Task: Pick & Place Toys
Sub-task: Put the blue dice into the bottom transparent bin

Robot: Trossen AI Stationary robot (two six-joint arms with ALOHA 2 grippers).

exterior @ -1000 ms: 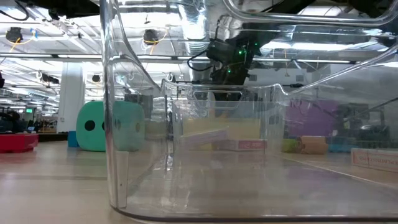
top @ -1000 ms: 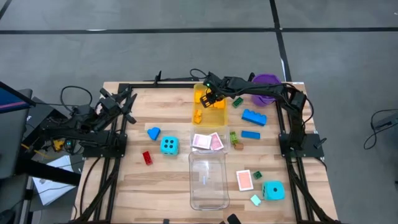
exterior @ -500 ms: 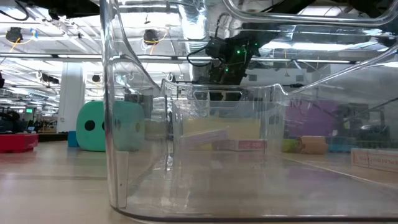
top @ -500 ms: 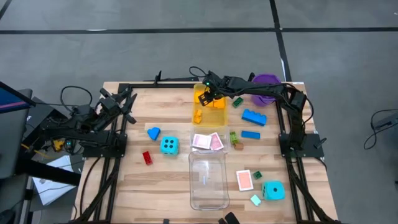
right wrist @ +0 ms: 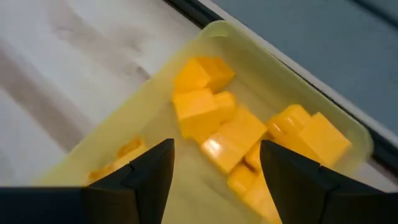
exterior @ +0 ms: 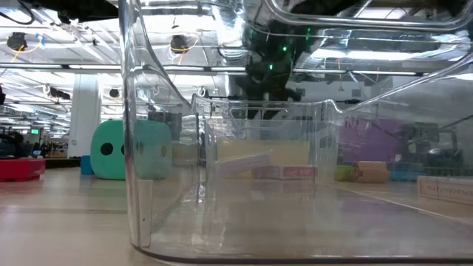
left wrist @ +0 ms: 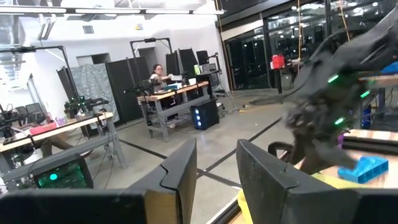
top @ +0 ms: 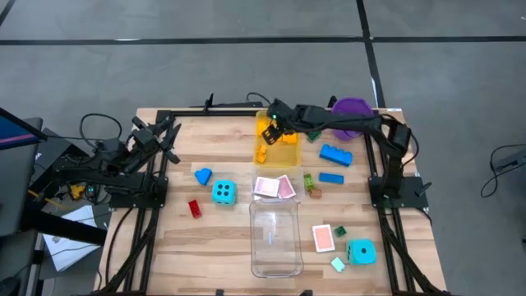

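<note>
My right gripper (top: pixel 274 127) hangs open over the far end of the yellow-tinted tray (top: pixel 288 153), with nothing between its fingers (right wrist: pixel 149 168). Below it, several yellow bricks (right wrist: pixel 217 127) lie heaped on the tray's floor. More toys rest flat on the table: a blue brick (top: pixel 335 154), a flat blue piece (top: pixel 331 178), a cyan die (top: pixel 223 192), another die (top: pixel 361 252), pink-backed cards (top: pixel 274 187) and a red brick (top: pixel 195 208). My left gripper (top: pixel 171 136) waits nearly closed at the table's left, raised and pointing about level (left wrist: pixel 216 152).
A clear tray (top: pixel 274 238) stands at the near middle and fills the low view (exterior: pixel 222 185). The purple bucket (top: pixel 352 107) sits at the far right corner. A cyan die and a red brick lie between the left arm and the trays. A person sits at a desk far off (left wrist: pixel 157 71).
My right gripper has risen a little over the yellow-tinted tray and shifted slightly toward the table's left edge. The toys on the table lie where they did.
</note>
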